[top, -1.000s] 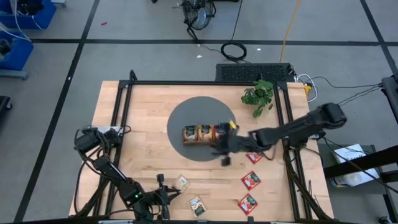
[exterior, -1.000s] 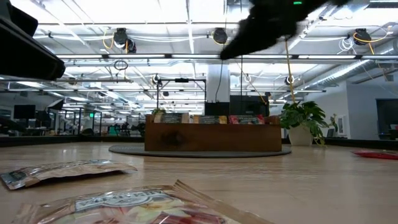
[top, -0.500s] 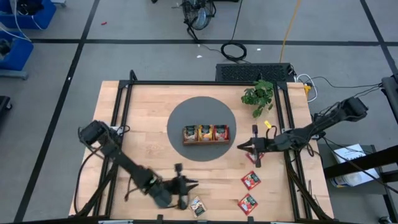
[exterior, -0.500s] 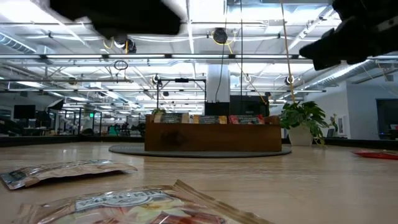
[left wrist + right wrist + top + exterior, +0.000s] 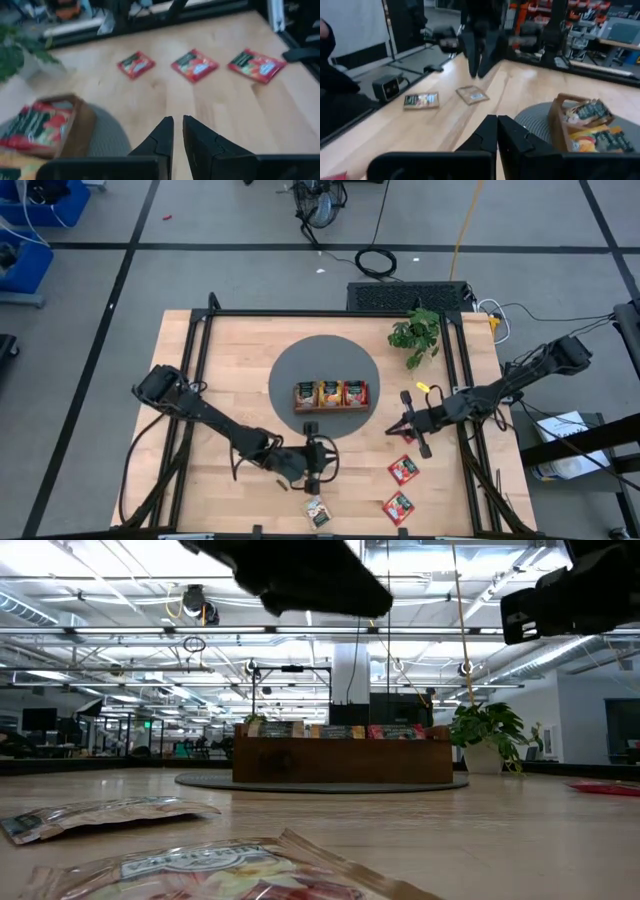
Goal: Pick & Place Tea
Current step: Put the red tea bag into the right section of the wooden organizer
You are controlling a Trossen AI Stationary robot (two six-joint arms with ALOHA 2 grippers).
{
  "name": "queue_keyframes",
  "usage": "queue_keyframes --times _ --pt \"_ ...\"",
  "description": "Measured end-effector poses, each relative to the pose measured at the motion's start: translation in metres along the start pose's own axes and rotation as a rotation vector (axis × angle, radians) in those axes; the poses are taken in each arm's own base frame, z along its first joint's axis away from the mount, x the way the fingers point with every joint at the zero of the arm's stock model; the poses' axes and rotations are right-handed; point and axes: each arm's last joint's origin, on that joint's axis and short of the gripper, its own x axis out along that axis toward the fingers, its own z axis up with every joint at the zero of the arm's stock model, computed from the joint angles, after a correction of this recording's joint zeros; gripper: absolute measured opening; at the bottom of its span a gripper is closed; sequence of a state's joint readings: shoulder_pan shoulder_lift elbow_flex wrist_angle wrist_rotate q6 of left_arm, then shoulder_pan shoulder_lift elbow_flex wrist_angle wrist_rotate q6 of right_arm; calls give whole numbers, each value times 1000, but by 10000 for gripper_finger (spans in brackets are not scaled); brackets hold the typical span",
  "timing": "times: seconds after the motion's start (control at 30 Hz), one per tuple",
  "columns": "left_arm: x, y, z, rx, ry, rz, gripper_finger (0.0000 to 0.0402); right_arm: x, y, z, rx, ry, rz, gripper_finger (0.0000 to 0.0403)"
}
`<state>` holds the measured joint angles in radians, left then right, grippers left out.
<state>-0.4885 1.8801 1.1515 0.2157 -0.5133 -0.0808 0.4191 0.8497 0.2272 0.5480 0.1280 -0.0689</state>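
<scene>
Tea packets fill the wooden tray [image 5: 330, 395] on the round grey mat [image 5: 300, 360]. Loose tea lies flat on the table. There are red packets [image 5: 403, 470] [image 5: 398, 507], a third [image 5: 408, 437] partly under my right arm, and two pale ones [image 5: 421, 100] [image 5: 472, 94]. My left gripper [image 5: 330, 467] hovers near the front edge above a pale packet, pointing toward the red ones [image 5: 195, 65]. Its fingers [image 5: 178, 120] stand a narrow gap apart with nothing between them. My right gripper [image 5: 390, 428] is right of the mat, level and shut [image 5: 497, 119], holding nothing.
A green plant [image 5: 415, 335] stands at the far right of the table. Black frame rails run along the table's left, right and far sides. The two pale packets lie between the mat and the near edge.
My left gripper has swung from the near left corner toward the table's right and risen a little, passing over the pale packets, which have not moved. My right gripper has drawn back from the tray toward the right edge and levelled, then kept still.
</scene>
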Motion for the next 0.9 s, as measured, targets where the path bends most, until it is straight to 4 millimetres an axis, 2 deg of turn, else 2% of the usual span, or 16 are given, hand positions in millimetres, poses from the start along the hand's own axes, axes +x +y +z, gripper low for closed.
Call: queue_keyframes --times 0.2,0.37,0.57,0.9 --pt "-1 -2 -5 -1 50 -16 49 1 -1 2 52 -33 -30 1" --pt "-2 -4 -6 34 49 -23 49 0 5 -15 51 -23 1 1" --pt "-1 -1 -5 77 41 -17 49 0 4 -14 -14 -77 -10 0" --pt "2 4 -3 79 33 -6 49 0 4 -13 -2 -86 -10 0"
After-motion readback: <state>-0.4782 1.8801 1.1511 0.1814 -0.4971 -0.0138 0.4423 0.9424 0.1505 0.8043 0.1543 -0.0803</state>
